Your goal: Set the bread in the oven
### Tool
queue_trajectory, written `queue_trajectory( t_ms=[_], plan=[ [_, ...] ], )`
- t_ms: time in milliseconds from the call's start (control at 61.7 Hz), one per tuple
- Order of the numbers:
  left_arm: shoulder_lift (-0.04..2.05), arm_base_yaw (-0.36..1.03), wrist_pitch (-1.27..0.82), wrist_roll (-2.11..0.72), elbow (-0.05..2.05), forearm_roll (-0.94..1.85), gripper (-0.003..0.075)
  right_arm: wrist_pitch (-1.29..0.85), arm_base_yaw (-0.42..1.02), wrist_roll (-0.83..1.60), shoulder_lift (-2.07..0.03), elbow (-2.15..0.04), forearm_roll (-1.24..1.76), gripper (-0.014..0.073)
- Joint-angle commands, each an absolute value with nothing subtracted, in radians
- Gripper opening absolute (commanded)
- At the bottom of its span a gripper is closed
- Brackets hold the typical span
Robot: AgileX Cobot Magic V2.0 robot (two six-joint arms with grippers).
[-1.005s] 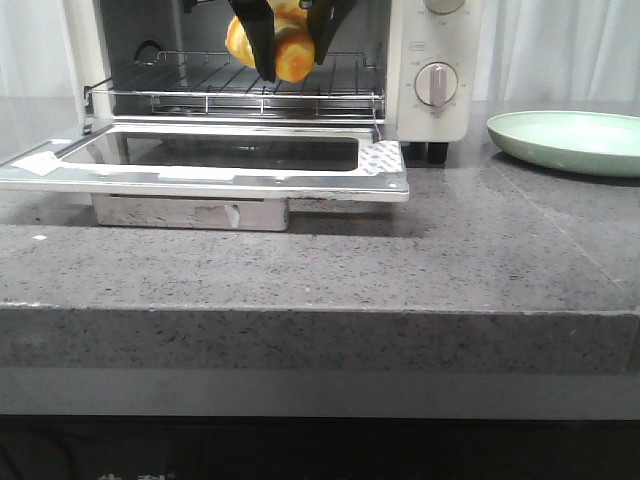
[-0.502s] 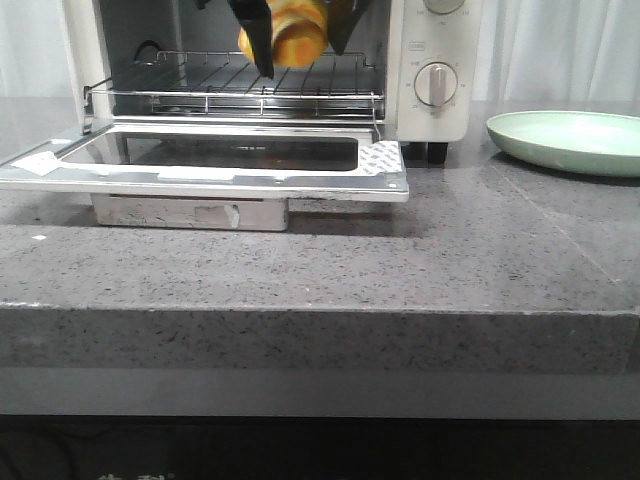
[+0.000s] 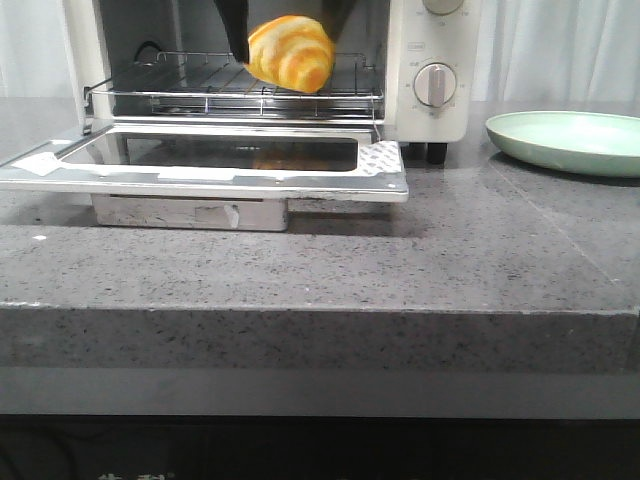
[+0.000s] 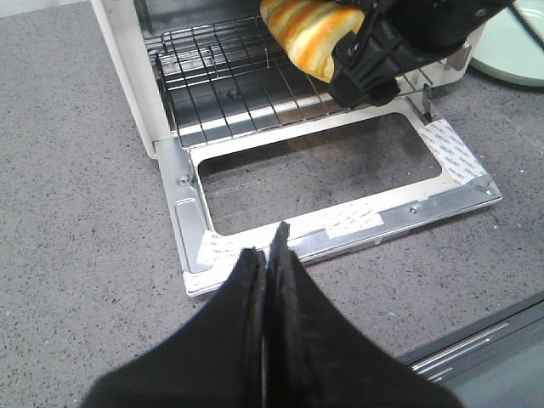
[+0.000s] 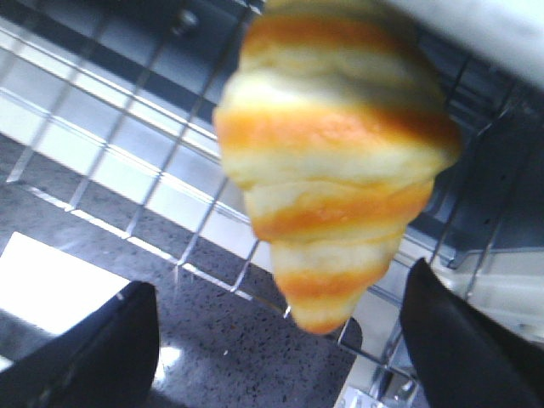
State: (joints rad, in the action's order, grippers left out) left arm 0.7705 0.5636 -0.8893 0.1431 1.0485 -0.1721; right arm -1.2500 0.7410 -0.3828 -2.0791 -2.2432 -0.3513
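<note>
The bread (image 3: 290, 52), a golden roll with orange stripes, is at the front of the wire rack (image 3: 180, 97) in the open oven (image 3: 435, 115); I cannot tell if it rests on the rack or is just above it. My right gripper (image 3: 288, 42) is open, its black fingers wide apart on either side of the bread and not touching it, as the right wrist view shows (image 5: 279, 285) around the bread (image 5: 331, 161). My left gripper (image 4: 270, 242) is shut and empty, above the counter in front of the oven door (image 4: 340, 225). The bread also shows in the left wrist view (image 4: 310, 30).
The glass door (image 3: 230, 178) lies open flat over the counter in front of the oven. A pale green plate (image 3: 570, 140) sits on the counter right of the oven. The oven dials (image 3: 435, 85) are on its right panel.
My right gripper's fingers have spread and risen. The bread has left their grip, turned, and now sits free between them at the rack's front.
</note>
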Motion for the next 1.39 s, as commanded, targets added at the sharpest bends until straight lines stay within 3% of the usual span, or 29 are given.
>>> queue_trajectory(
  t_ms=[0,421,616,907,1377],
  plan=[
    [0.767,0.563,-0.818,0.151,1.073,-0.176,-0.0018,-1.336,0.768,-0.383,-1.987,-2.272,-0.433,0.0596],
    [0.767,0.563,-0.818,0.151,1.073,-0.176,-0.0018,-1.287,0.783,-0.326,-1.766,-1.997,-0.377,0.0596],
    [0.767,0.563,-0.818,0.151,1.073,-0.176,-0.0018,-1.079,0.687,-0.257,-1.563,-1.715,-0.216,0.0596],
    [0.767,0.563,-0.818,0.151,1.073,-0.176,-0.0018,-0.843,0.409,-0.073,-1.214,-1.273,0.023,0.0596],
    [0.768,0.563,-0.818,0.151,1.073,-0.176,-0.0018,-0.726,0.382,-0.053,-0.687,-0.887,0.022,0.0596]
  ],
)
